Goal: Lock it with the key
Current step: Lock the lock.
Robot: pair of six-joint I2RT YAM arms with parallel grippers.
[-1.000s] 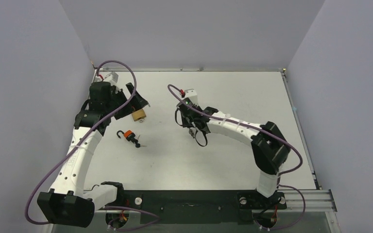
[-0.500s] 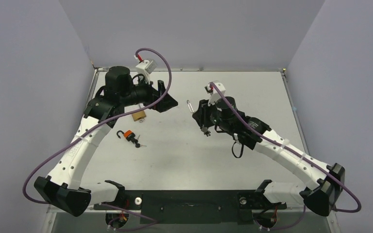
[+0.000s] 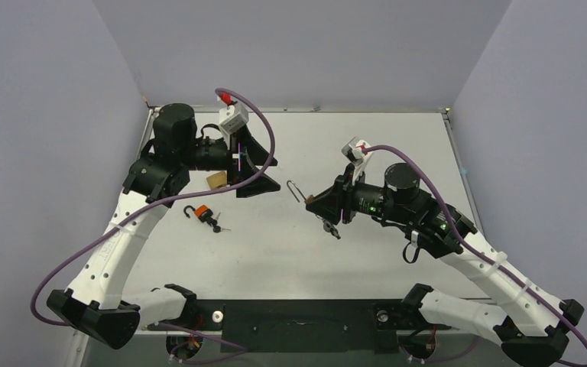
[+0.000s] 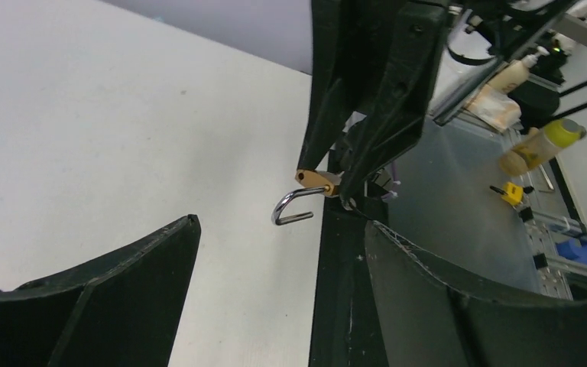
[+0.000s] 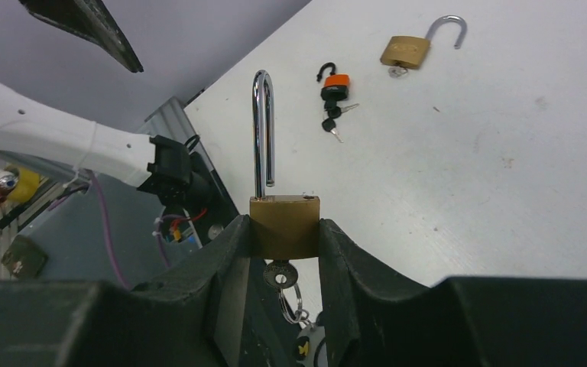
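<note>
Right fingers [image 5: 229, 260] pinch the open-shackled brass padlock [image 5: 284, 222]; left fingers [image 4: 122, 298] hang spread, empty, facing it. The next move likely calls for pressing its shackle [image 5: 262, 130] shut.

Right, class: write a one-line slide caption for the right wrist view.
Right gripper clamps an open brass padlock, key inserted below.

- Light is thrown evenly from overhead; the matte white tabletop [image 3: 367, 252] is kept bright, and shadows are barely there.
- A thin glare streak is picked up on the chrome shackle [image 5: 262, 130] of the brass padlock [image 5: 284, 228].
- The black plastic fingers [image 4: 84, 306] by the left wrist lens are rendered dark, with detail pretty much lost.
</note>
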